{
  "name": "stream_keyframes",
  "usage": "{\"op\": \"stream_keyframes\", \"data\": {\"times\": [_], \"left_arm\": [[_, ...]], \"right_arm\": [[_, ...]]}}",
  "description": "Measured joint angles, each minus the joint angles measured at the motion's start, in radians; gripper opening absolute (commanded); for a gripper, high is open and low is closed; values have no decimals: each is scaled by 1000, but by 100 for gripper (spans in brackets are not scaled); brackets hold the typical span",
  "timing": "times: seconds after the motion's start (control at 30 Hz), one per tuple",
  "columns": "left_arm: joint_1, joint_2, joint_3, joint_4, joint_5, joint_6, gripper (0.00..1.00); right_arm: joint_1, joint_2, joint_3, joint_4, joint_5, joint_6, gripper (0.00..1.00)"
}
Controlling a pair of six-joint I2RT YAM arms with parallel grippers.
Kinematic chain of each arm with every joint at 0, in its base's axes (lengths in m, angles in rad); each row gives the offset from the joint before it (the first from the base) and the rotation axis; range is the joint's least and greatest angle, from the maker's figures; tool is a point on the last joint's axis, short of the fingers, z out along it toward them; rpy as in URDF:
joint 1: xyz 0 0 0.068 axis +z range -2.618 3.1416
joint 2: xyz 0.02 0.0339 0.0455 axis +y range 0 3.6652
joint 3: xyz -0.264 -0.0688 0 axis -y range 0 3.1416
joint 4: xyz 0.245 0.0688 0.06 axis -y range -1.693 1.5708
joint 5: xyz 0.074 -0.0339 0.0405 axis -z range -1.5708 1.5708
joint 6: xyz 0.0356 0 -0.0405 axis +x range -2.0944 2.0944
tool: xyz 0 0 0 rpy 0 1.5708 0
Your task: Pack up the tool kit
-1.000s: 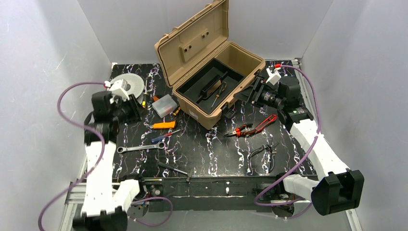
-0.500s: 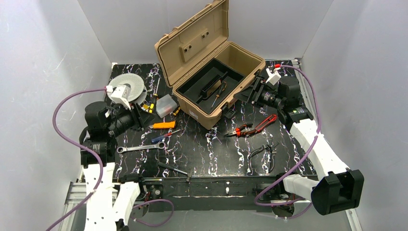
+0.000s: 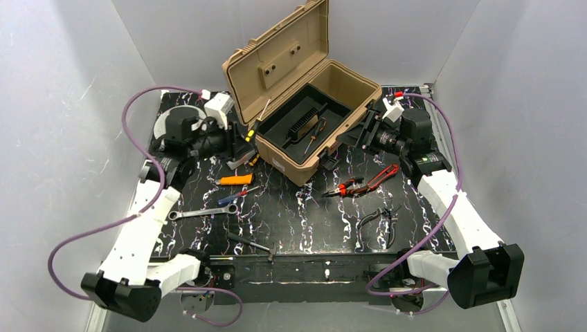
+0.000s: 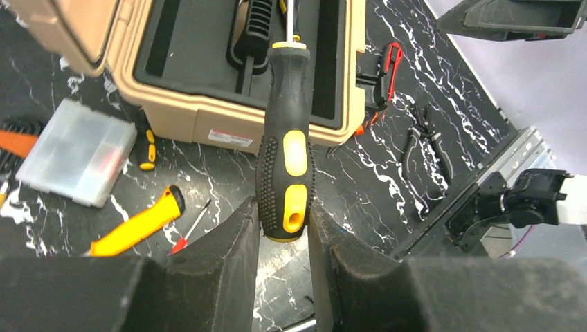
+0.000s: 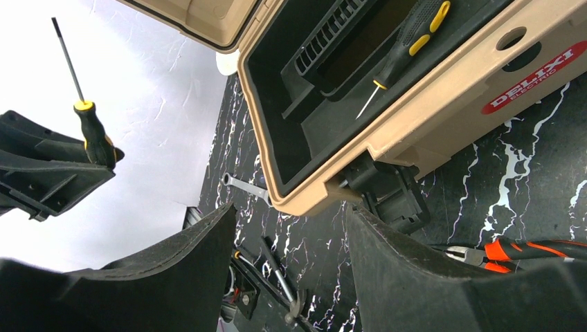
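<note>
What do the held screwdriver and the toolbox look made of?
Screwdriver: the handle looks like black rubbery grip with a dotted texture and glossy yellow plastic insets; the thin shaft looks like metal. Toolbox: matte tan, likely hard plastic, with moulded lid ridges.

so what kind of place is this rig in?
Probably a robot lab test cell, not a workshop: plain white walls box in a black marbled table, two arms bolted at its near edge, hand tools staged around an open toolbox.

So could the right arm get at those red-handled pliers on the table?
Probably yes: the right gripper is open, and the red-handled pliers lie uncovered on the table near it, with nothing between.
</note>
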Motion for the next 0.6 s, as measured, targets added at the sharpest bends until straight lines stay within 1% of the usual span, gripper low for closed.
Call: {"op": "stream_keyframes", "data": {"times": [0.13,0.33,0.47,0.6], "left_arm": [[-86,92,37,33,-93,34,0],[-187,298,153,68,-243,121,0],[-218,443,239,78,-313,185,0],[-222,581,333,69,-360,246,0]], "right_arm": [[0,0,0,-6,4,-4,67],[0,0,1,-28,13,-11,67],[0,-1,7,-49,22,-24,67],[0,-5,16,-58,33,-37,67]]}}
